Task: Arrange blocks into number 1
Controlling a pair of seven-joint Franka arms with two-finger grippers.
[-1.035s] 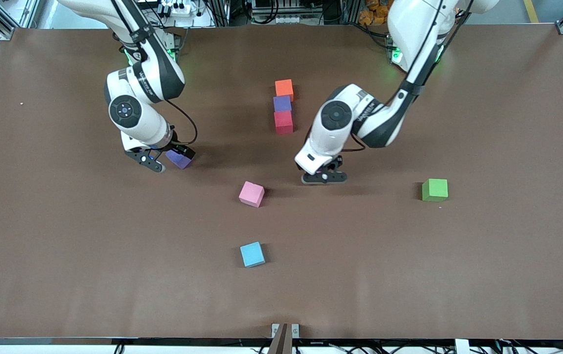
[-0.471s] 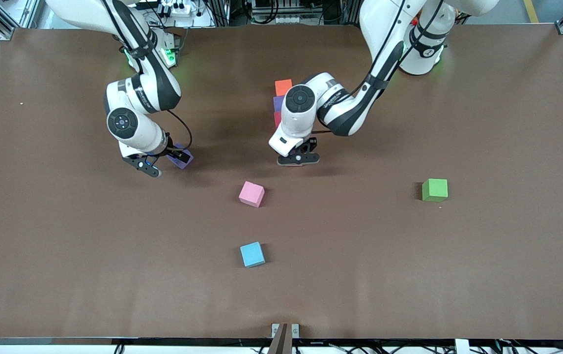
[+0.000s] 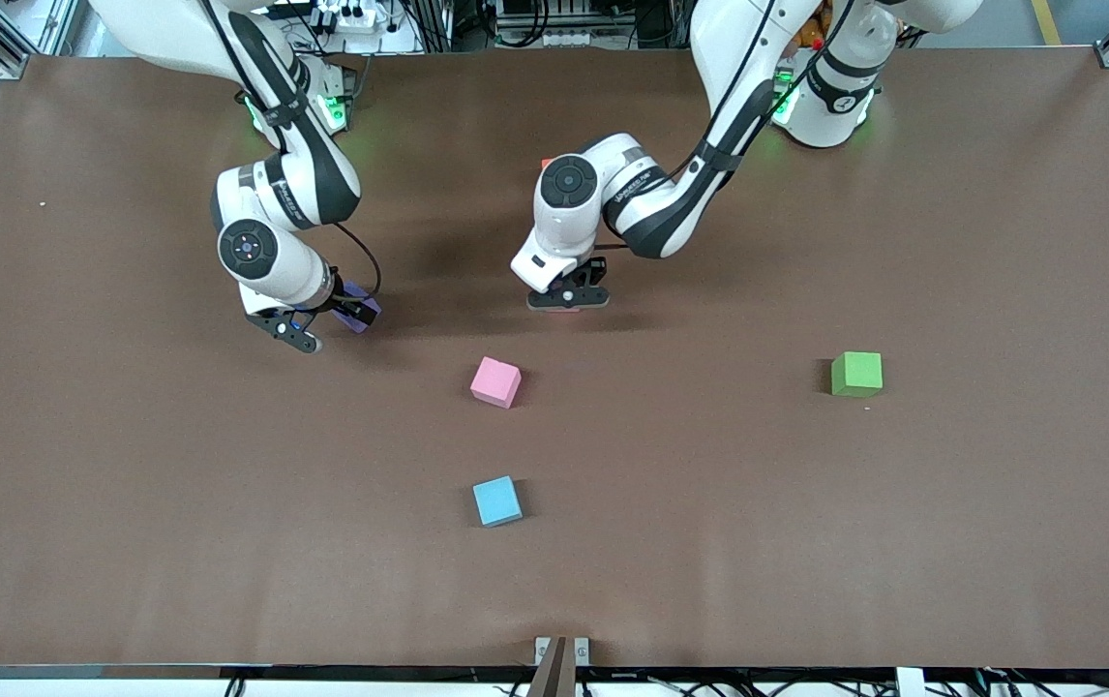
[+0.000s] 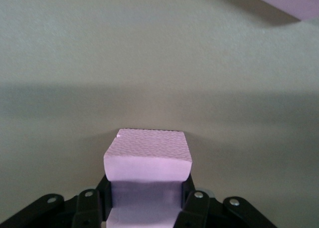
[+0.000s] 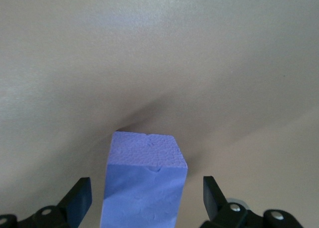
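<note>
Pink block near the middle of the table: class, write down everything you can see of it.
The pink block is a small cube that looks like matte foam, with a lighter top face and darker side faces. It sits flat on the brown table near the middle, turned slightly askew to the table's edges, and throws a short shadow. It stands alone. It touches only the table, and no gripper is on it. The blue block lies nearer to the front camera, well apart from it.
</note>
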